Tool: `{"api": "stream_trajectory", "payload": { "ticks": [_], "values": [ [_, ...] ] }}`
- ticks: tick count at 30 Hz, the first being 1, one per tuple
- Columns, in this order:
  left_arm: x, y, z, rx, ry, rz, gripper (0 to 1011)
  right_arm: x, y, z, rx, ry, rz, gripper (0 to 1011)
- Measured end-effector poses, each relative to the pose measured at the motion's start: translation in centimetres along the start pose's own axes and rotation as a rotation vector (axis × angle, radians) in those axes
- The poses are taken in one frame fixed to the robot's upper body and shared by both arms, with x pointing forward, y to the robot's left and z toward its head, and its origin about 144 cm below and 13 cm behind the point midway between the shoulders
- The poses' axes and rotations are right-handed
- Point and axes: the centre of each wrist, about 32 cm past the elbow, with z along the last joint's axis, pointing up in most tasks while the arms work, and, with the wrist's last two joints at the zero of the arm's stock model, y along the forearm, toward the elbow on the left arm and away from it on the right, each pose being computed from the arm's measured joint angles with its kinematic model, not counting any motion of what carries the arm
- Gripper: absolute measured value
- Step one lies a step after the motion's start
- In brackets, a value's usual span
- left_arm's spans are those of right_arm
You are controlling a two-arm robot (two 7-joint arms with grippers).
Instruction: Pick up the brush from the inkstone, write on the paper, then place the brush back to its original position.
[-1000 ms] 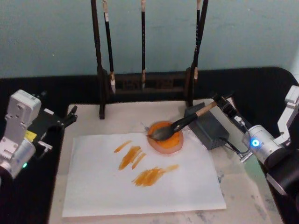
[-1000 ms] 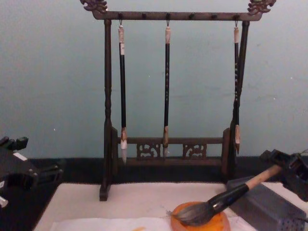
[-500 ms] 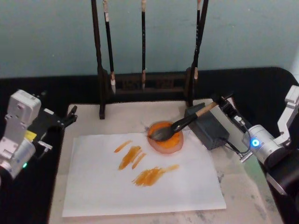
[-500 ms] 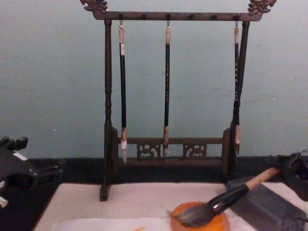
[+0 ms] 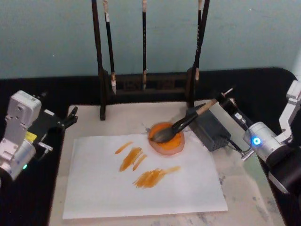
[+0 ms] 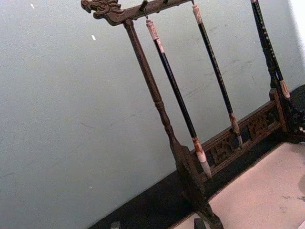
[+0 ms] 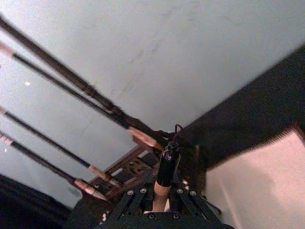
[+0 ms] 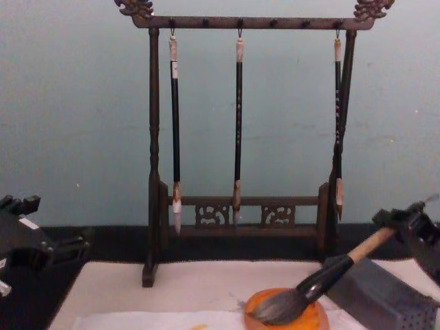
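The brush (image 5: pixel 181 125) is held at the top end by the right gripper (image 5: pixel 225 102), with the fingers closed tight on the tan shaft just below the black end cap. In the right wrist view the shaft can be seen pinched between them, with the cap and its cord loop poking out past the fingers. The fat grey tuft is down in the inkstone (image 5: pixel 171 147), and from there the shaft is slanted up and off to the right, passing over the far end of the grey block (image 5: pixel 212 131). Whether the block is actually touched by the shaft can't be made out, tbh. The inkstone is parked at the far edge of the paper (image 5: pixel 103 188), toward its right side, just beside the block. The paper is laid flat on the cream mat (image 5: pixel 237 181), and a handful of orange strokes (image 5: pixel 149 177) are already painted across its middle, to the left of and nearer than the dish. At the back edge of the mat a dark wooden rack (image 5: pixel 100 70) is stood up, with three slim brushes (image 5: pixel 144 42) hung from it, tips down. The left gripper (image 5: pixel 69 117) is kept off to the left, near the mat's far left corner and well apart from the brush and the inkstone.
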Motion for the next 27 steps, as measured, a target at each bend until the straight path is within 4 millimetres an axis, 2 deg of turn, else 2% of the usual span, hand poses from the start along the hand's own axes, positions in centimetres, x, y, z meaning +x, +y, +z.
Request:
{"api": "stream_trajectory", "payload": {
  "ticks": [9,20,27],
  "values": [
    [0.0,0.0,0.0,0.0,0.0,0.0,1001,-2.6,0.2,1.5,-0.031,-0.214,0.054,178],
    [0.0,0.0,0.0,0.0,0.0,0.0,1001,-5.7,-0.5,3.3,-0.044,-0.47,0.109,177],
    [0.0,0.0,0.0,0.0,0.0,0.0,1001,-7.3,-0.7,4.2,-0.028,-0.556,0.166,176]
  ]
}}
